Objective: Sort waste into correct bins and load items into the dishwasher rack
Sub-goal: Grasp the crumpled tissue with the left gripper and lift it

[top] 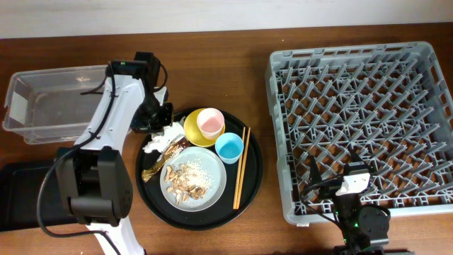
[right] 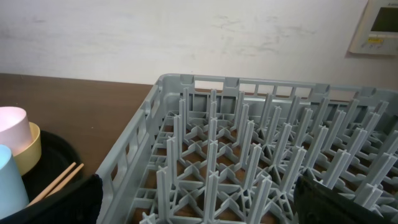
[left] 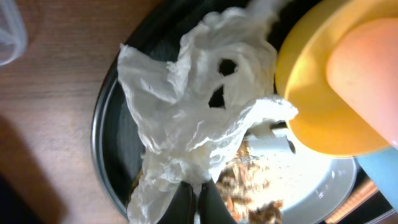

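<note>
My left gripper (top: 161,132) is shut on the crumpled white paper (left: 193,106) at the upper left of the round black serving tray (top: 251,177); its fingertips (left: 199,200) pinch the paper's lower edge. A gold foil wrapper (top: 158,167) lies beside the pale grey plate (top: 214,185), which holds rice and brownish scraps (top: 187,178). The pink cup (top: 210,122) sits in the yellow dish (top: 192,132). The light blue cup (top: 228,147) and chopsticks (top: 241,168) lie to the right. My right gripper (top: 333,185) is open and empty over the front left of the dishwasher rack (top: 361,120).
The clear plastic tub (top: 49,103) stands at the back left, and the shallow black tray (top: 18,195) at the front left edge. In the right wrist view the rack's pegs (right: 249,155) fill the space between my wide-open fingers (right: 199,205).
</note>
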Controlling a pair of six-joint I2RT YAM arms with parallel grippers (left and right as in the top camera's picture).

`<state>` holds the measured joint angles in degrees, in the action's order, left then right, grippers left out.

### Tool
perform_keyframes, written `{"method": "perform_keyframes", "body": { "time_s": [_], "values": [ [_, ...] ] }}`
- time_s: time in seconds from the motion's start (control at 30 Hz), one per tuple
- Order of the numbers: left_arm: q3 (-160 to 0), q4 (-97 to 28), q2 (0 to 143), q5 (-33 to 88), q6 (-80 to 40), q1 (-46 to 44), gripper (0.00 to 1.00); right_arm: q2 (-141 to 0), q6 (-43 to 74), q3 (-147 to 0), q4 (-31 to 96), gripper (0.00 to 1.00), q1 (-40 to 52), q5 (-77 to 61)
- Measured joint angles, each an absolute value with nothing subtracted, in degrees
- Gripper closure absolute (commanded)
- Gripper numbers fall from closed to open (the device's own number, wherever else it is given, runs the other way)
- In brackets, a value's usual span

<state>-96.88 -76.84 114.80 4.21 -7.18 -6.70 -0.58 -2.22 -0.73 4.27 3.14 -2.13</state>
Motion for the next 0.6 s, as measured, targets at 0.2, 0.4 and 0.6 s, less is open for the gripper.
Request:
{"method": "perform_keyframes", "body": {
  "time_s": [0.2,0.4,0.6],
  "values": [
    [-100.4,-80.0,114.8,4.2,-7.2,-6.7,0.99,-0.6,-2.2,-0.7,4.3,0.02,3.1,-2.1],
    [-104.9,-84.8,114.9,4.3,-7.2,-5.5,0.99,-0.6,-2.2,-0.7,4.3,0.02,3.1,-2.1],
    [-106.0,-85.7,114.9,4.3,-7.2,-3.6,0.99,-0.6,-2.2,-0.7,4.3,0.02,3.1,-2.1]
  ]
}}
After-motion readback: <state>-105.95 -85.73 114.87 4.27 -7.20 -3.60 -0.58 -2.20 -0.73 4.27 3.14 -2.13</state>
